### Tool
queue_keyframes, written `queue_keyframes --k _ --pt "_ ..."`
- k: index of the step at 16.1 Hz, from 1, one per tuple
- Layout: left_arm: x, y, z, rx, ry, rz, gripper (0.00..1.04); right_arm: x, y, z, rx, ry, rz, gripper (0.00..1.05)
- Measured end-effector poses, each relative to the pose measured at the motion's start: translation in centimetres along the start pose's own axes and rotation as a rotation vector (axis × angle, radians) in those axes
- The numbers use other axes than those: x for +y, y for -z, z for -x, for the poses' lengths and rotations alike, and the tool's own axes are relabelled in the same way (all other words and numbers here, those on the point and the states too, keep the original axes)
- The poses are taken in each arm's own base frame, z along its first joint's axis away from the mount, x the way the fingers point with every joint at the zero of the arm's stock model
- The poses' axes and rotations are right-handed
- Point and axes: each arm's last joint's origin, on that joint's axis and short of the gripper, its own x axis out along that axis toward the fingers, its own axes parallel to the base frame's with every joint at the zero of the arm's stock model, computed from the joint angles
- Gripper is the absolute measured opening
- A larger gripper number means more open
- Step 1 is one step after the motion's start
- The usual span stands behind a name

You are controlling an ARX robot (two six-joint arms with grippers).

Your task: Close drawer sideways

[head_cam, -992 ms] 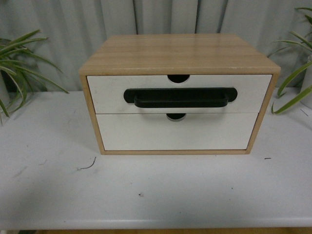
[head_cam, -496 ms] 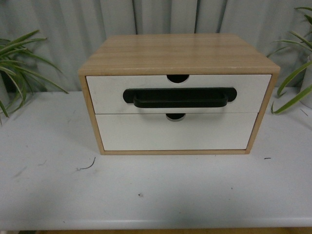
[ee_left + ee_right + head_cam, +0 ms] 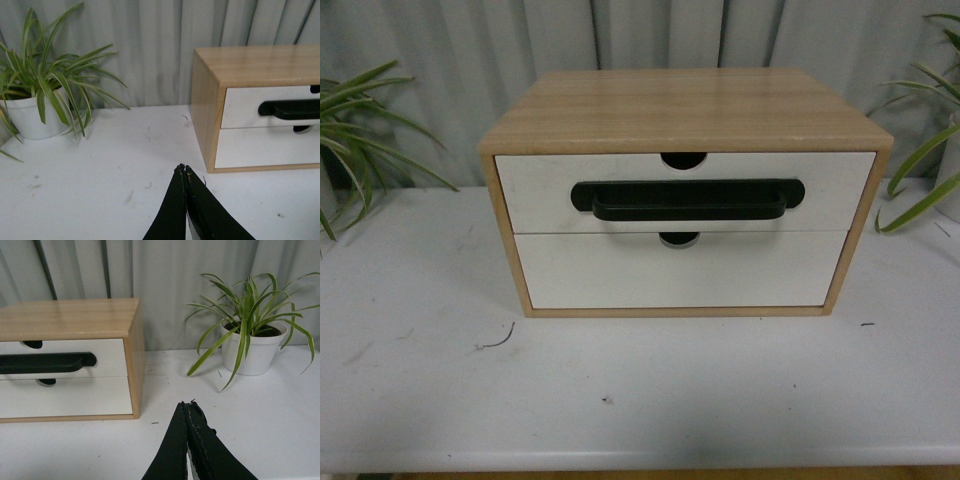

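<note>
- The left fingers [image 3: 175,200] are pressed together with nothing between them; they are held low over the counter [image 3: 100,165], out in front of the cabinet's left corner and well apart from it
- The right fingers [image 3: 175,440] are likewise pressed together and empty, held over the counter off the cabinet's right corner, with nothing touched
- The drawer [image 3: 535,195] is found between the two arms, in the upper slot of the wooden cabinet [image 3: 685,105], above a handleless drawer [image 3: 680,270]; no fingers are seen in the front view
- Its white front appears level with the cabinet's front edge and no wood sides are shown, so it is judged to be pushed home, or very nearly
- The drawer is judged light and stiff, sliding within its frame; the smooth front may prove slippery
- The long black handle [image 3: 688,201] is the natural hold; for a push, the flat front beside it would serve, kept near the middle so the drawer is not jammed and the cabinet not shoved along the counter
</note>
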Motion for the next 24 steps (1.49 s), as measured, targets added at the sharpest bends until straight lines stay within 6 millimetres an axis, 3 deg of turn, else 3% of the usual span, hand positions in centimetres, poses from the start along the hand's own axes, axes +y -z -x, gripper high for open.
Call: queue_keyframes --k 9,11,16,17,24 --pt "0.0 -0.08 0.01 -0.009 0.0 0.002 0.05 0.0 0.04 0.0 0.004 0.0 0.002 0.03" --pt "0.0 -0.08 0.01 -0.009 0.0 0.002 0.28 0.0 0.04 0.0 0.004 0.0 0.002 0.26" --pt "0.0 -0.08 0.01 -0.009 0.0 0.002 0.97 0.0 0.04 0.0 0.004 0.0 0.002 0.95" --pt "0.0 -0.08 0.01 -0.009 0.0 0.001 0.98 0.0 0.04 0.0 0.004 0.0 0.001 0.99" --pt "0.0 -0.08 0.01 -0.009 0.0 0.002 0.98 0.0 0.04 0.0 0.004 0.0 0.001 0.98"
